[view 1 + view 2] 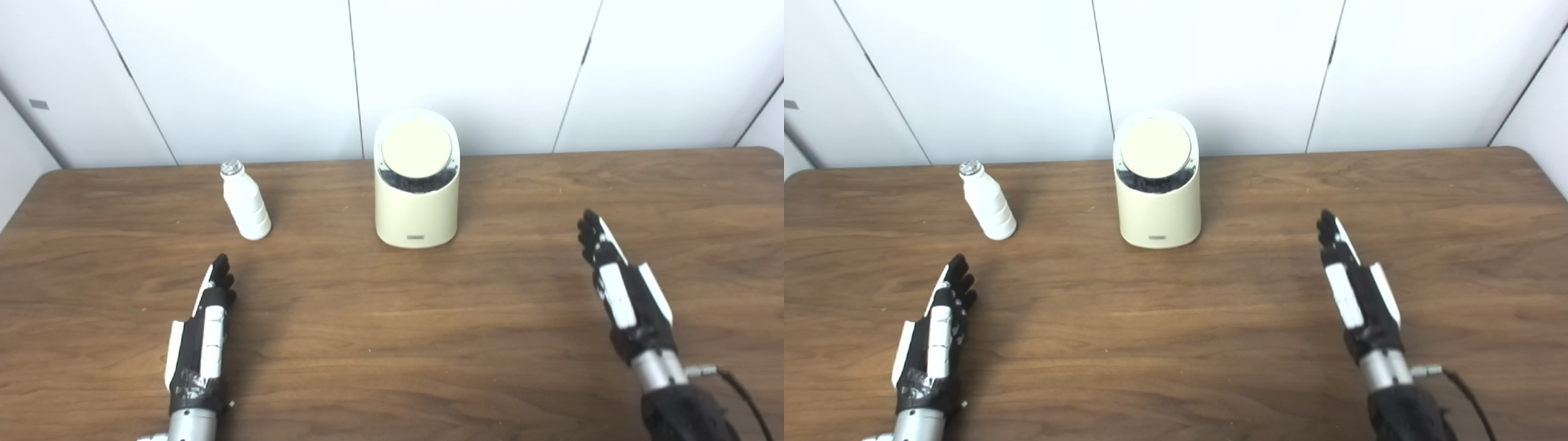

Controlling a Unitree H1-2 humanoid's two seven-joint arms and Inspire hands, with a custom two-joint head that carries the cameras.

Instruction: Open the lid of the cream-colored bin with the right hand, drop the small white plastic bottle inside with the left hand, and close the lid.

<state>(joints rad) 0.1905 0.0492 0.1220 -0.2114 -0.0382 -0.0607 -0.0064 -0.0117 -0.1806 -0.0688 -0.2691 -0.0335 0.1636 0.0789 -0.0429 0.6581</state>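
Small white plastic bottle (pixel 245 202) stands left of the cream-colored cylindrical bin (pixel 416 184), lid shut. Left robot hand (pixel 205 318) and right robot hand (pixel 618 288) flat, empty; right-eye view shows the brown wooden table (pixel 1176 318) corner.

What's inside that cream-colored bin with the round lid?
The cream-colored bin has its round lid down, covering the inside. Only a dark strip under the lid's front edge shows; any contents are hidden.

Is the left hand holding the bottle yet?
No, the left hand is open and empty, apart from the upright bottle.
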